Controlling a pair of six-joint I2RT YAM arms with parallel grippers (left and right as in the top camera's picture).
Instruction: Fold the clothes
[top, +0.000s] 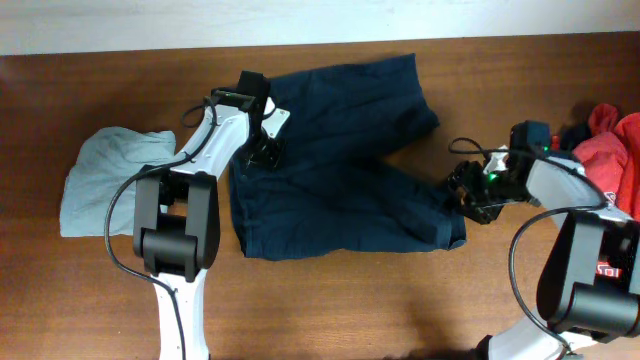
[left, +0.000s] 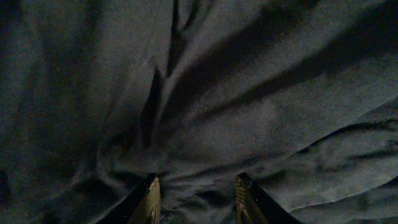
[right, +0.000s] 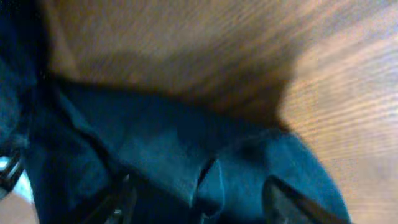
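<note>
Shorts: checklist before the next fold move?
1. Shorts spread out, both legs showing: ok.
2. Left fingers gripping at the waist end: cannot tell; they sit apart on the fabric.
3. Right fingers closed on the lower leg's hem: not ok; wide apart, hem between them.
4. Grey garment apart from the shorts: ok.
5. Red garment apart from the shorts: ok.
6. Right wrist view sharp: not ok, blurred.
</note>
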